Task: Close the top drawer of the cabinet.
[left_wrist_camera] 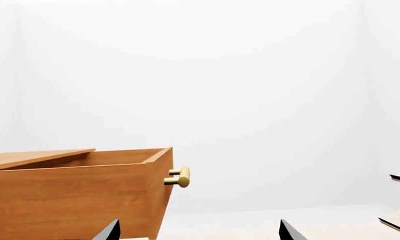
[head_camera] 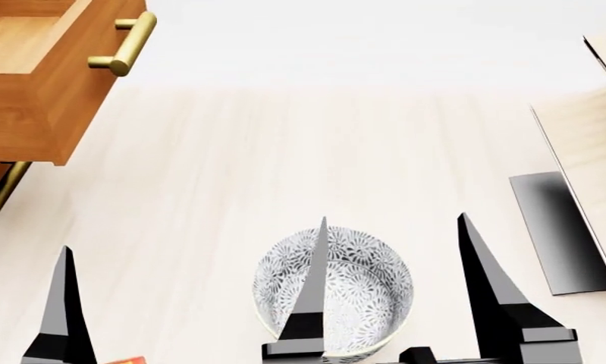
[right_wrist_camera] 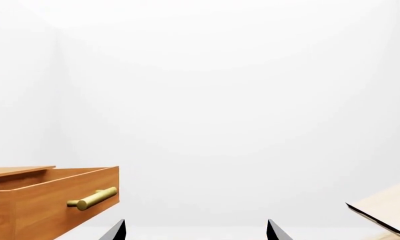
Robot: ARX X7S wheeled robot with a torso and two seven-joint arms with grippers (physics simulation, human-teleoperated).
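Observation:
The top drawer [head_camera: 39, 83] stands pulled out at the far left, its lighter inside showing and its brass handle [head_camera: 126, 44] facing right. Below it is the cabinet's lower drawer handle [head_camera: 4, 188]. My left gripper [left_wrist_camera: 199, 222] is open and empty; the drawer [left_wrist_camera: 73, 200] lies ahead, apart from it. Only one left finger [head_camera: 65, 303] shows in the head view. My right gripper [head_camera: 393, 220] is open and empty, farther right of the drawer [right_wrist_camera: 46, 200] and its handle [right_wrist_camera: 93, 198].
A patterned white bowl [head_camera: 368, 288] sits on the pale wood surface under my right gripper. A light-wood rack [head_camera: 586, 152] on a black base [head_camera: 556, 227] stands at the right. A small red thing [head_camera: 126, 359] shows at the bottom edge.

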